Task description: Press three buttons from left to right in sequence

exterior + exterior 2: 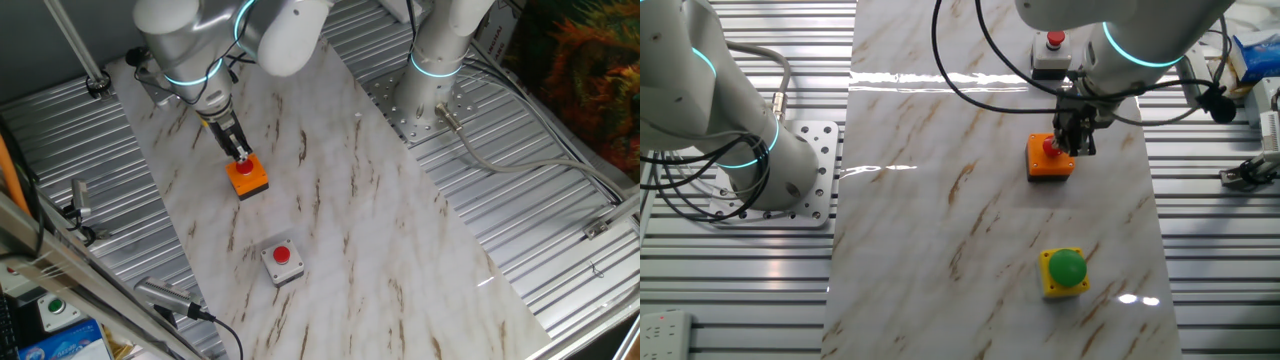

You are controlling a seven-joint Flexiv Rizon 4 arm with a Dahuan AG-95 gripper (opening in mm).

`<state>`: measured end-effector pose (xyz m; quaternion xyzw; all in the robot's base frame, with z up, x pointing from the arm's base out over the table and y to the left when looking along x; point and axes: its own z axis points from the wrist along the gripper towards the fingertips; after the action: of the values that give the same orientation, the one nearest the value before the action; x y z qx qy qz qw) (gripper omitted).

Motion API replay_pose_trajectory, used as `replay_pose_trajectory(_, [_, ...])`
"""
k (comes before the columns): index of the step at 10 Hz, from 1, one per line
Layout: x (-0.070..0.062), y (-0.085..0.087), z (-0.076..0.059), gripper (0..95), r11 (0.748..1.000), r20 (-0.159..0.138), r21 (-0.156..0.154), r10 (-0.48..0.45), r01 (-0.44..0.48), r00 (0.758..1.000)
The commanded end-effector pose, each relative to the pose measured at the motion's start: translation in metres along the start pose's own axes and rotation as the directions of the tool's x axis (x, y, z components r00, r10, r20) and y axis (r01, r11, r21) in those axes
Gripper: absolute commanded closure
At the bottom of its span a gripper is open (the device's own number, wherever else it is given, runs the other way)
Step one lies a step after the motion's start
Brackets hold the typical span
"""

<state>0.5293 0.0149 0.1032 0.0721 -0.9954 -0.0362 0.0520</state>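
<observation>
Three button boxes stand on the marble board (350, 200). The yellow box with a green button (1065, 270) shows only in the other fixed view; the arm hides it in the first one. The orange box with a red button (247, 177) (1050, 160) stands in the middle. The light-grey box with a red button (282, 260) (1050, 50) stands at the other end. My gripper (241, 155) (1072, 145) points down, its fingertips together and just above the orange box's red button.
A second arm's base (435, 60) (740, 140) stands on the metal table beside the board. A white box with a green button (55, 310) lies near blue packaging. A metal cylinder with a cable (165, 298) lies at the board's edge. A cable (990, 60) hangs over the board.
</observation>
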Motion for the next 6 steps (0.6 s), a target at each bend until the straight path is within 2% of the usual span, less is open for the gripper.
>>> replay_pose_trajectory(1, [-0.0026,0.0066,0.0078,95.0,1.0,0.0,-0.001,0.004,-0.004,1.0])
replay_pose_trajectory(6, [0.0007,0.0106,0.0081,95.0,1.0,-0.002,0.005,0.011,-0.011,1.0])
